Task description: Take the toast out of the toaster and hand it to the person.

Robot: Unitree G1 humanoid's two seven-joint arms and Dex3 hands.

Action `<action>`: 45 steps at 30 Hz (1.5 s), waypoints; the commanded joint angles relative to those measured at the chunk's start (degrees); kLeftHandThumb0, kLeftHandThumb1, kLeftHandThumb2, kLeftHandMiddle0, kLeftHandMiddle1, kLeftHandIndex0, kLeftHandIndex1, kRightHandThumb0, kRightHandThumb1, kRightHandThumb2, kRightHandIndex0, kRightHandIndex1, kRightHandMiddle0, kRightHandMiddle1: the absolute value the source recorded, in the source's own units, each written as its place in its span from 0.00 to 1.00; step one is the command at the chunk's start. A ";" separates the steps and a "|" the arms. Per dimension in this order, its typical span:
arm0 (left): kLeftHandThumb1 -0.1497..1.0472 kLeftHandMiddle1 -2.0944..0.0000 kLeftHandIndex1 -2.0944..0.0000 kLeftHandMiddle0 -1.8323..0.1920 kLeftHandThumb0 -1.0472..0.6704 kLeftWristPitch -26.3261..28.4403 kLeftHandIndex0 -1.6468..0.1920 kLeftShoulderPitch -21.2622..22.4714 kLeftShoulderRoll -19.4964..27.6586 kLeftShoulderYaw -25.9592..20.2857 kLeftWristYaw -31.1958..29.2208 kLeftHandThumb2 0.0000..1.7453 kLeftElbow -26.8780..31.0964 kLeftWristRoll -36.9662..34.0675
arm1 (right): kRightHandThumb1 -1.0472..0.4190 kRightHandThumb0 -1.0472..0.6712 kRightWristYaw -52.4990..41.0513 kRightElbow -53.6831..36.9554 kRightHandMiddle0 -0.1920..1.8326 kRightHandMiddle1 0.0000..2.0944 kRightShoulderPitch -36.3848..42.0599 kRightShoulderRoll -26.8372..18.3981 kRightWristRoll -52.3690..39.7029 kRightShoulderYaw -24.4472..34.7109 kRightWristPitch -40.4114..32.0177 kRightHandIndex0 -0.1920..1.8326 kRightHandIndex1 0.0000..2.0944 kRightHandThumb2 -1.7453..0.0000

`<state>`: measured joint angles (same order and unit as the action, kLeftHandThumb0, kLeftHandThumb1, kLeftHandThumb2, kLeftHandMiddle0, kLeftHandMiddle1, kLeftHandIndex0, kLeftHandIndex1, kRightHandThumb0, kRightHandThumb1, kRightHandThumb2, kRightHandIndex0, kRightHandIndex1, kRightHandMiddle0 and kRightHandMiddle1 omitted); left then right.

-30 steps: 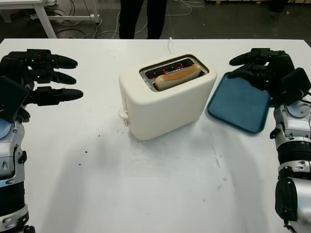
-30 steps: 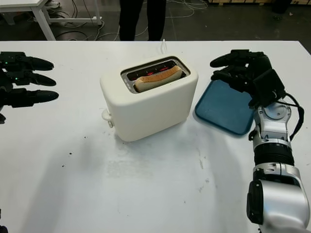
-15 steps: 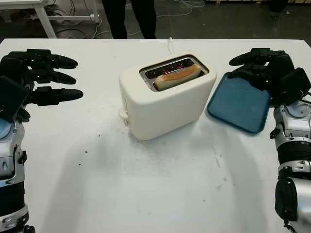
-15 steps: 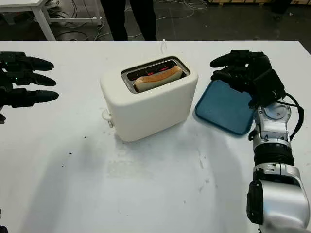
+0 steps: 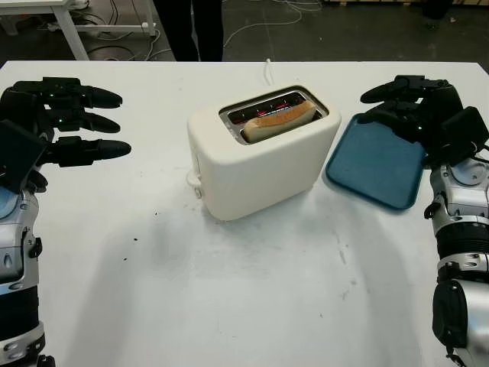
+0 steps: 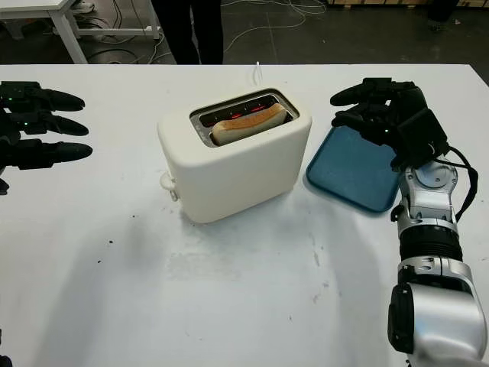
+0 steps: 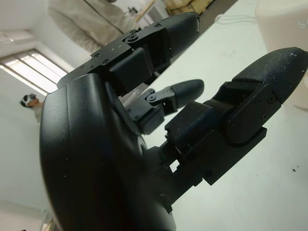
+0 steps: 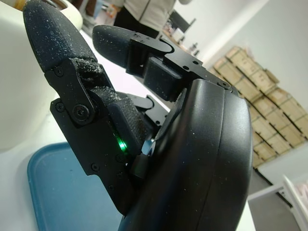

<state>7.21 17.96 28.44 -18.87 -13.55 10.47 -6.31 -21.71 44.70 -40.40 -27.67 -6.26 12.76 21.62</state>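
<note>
A: Where's the bread right now?

B: The golden-brown slice of toast point(image 5: 278, 121) sits in the front slot of the cream plastic 2-slot toaster point(image 5: 260, 160), mid-way across the white table point(image 5: 244, 290). Its top crust stands a little proud of the slot, and red elements glow in the slot behind it.

A: And the hands?

B: The black 3-finger left hand point(image 5: 65, 122) hangs above the table well to the left of the toaster, open and holding nothing. The black right hand point(image 5: 416, 111) is over the far edge of the flat blue plastic tray point(image 5: 374, 164), just right of the toaster, also open with nothing in it.

A: How would the slice handle?

B: I'd judge it light, dry, fairly stiff but crumbly, so a hard squeeze could crack it. It may be hot, and the slot's metal rim likely is. The sensible hold is a gentle pinch on the 2 flat faces of the exposed top edge, lifted straight up so it doesn't snag.

A: Who receives it?

B: A person in dark trousers point(image 5: 189, 23) stands beyond the table's far edge
</note>
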 commanded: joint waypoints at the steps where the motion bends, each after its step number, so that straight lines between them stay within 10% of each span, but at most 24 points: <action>1: 0.43 0.77 0.86 0.32 0.01 0.11 0.26 -0.20 0.51 -0.12 0.23 0.00 -0.07 0.25 | 0.17 0.00 0.42 -0.63 0.64 0.24 -0.44 -0.05 0.04 -0.17 0.65 0.60 0.38 1.00; 45: 0.43 0.76 0.85 0.33 0.01 -0.06 0.27 -0.45 0.35 -0.28 0.20 0.00 0.04 -0.04 | 0.17 0.00 -0.14 -0.58 0.63 0.25 -0.39 -0.08 -0.50 0.07 0.14 0.60 0.38 1.00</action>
<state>7.34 17.95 28.43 -18.91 -13.56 10.48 -6.46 -21.76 44.69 -40.40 -27.68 -6.28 12.77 21.62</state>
